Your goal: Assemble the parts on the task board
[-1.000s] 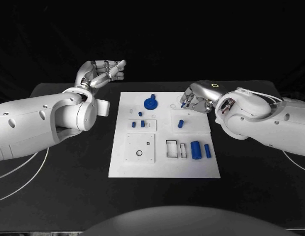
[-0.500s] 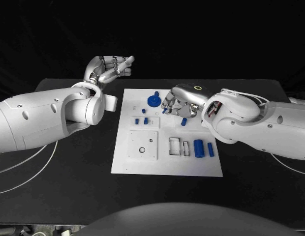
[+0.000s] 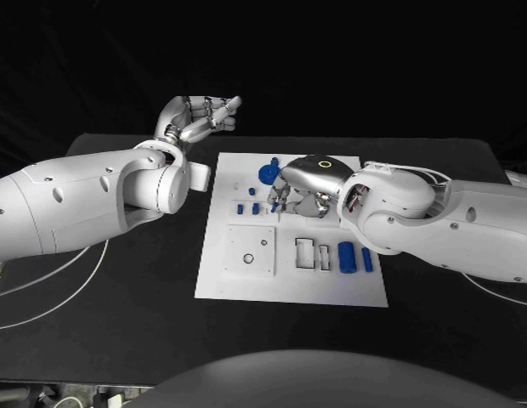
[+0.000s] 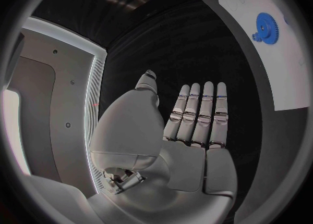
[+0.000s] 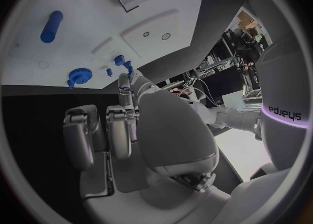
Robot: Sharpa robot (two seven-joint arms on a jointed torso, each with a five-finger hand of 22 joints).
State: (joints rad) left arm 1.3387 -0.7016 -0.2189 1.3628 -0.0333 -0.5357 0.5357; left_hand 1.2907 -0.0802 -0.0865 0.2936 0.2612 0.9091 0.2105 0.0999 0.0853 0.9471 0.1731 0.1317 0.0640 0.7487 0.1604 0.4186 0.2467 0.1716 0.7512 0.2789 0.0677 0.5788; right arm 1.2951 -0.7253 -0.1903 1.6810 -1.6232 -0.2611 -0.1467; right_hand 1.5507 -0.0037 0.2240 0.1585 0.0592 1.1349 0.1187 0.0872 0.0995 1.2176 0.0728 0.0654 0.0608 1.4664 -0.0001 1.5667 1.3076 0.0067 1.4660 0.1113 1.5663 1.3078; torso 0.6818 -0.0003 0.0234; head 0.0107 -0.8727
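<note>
The white task board (image 3: 288, 285) lies mid-table. On it stand a blue gear (image 3: 265, 175), several small blue pegs (image 3: 240, 208) and, lower right, two blue cylinders (image 3: 347, 256). My right hand (image 3: 303, 183) hovers over the board's far middle, fingers pointing down beside the pegs; a small blue peg shows in its grip. In the right wrist view, that hand (image 5: 130, 130) has one fingertip close to a small blue peg (image 5: 124, 63), with the gear (image 5: 80, 76) and a cylinder (image 5: 51, 26) beyond. My left hand (image 3: 199, 116) is raised past the board's far left corner, its fingers (image 4: 195, 114) straight and empty.
A square recessed plate (image 3: 250, 251) with a small ring and two narrow slots (image 3: 303, 252) sit in the board's near half. Pale cables (image 3: 43, 289) lie on the black table (image 3: 116, 331) at my left. The left wrist view catches the board's edge (image 4: 261, 78) and the gear (image 4: 265, 27).
My right hand has swung leftward from the board's right edge to over its far middle, now covering the small blue piece in the upper right square. The left hand has barely moved.
</note>
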